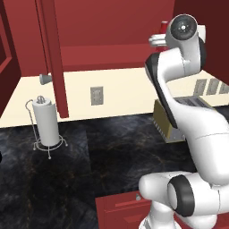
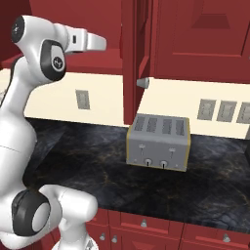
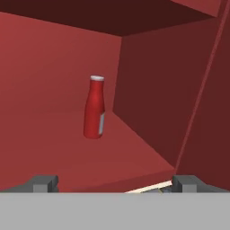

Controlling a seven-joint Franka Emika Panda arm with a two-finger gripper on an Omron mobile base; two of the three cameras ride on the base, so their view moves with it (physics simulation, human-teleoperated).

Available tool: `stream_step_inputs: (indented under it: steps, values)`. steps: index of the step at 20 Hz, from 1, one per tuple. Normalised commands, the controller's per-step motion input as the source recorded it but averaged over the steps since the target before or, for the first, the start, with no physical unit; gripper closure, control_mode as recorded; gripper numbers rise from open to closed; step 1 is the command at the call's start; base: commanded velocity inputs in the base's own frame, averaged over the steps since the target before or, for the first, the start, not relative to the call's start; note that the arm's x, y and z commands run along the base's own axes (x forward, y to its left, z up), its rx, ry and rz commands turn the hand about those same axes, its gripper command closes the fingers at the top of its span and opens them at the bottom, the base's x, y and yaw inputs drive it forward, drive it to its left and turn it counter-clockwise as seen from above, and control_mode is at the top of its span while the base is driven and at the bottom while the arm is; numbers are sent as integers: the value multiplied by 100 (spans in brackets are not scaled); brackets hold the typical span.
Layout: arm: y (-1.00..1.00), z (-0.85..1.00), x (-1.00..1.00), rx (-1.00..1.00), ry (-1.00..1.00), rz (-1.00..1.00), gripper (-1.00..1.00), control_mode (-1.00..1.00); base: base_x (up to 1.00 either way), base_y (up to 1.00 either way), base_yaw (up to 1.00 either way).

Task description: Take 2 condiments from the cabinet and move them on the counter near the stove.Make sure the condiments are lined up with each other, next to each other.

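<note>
Hand view: red bottle (image 3: 95, 108) stands upright on the cabinet (image 3: 148, 81) shelf, near its right wall; jaws spread wide, empty, well short of the bottle.

A rendered kitchen: red cabinet (image 2: 195, 34), black marble counter (image 2: 97, 156), toaster (image 2: 157, 142), paper-towel holder (image 1: 45, 123).

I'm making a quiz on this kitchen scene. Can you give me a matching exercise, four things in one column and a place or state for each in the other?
Things:
1. red bottle
2. toaster
3. paper towel holder
4. gripper

Places or states:
A. on the counter, below the cabinet door
B. open, holding nothing
C. upright on the cabinet shelf
D. on the counter, left of the wall outlet

Pairs: 1-C, 2-A, 3-D, 4-B
</note>
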Motion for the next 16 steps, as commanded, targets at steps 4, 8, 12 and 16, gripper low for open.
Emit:
stream_step_inputs:
  steps: [4,8,12,16]
  values:
    - [0,0,36,0,0,-6,-100,-100,0,0,0]
    - [-2,0,43,0,0,-4,-100,-100,0,0,0]
    - [-3,0,37,0,0,-4,-100,-100,0,0,0]
    - [-1,0,24,0,1,-3,-100,-100,0,0,0]
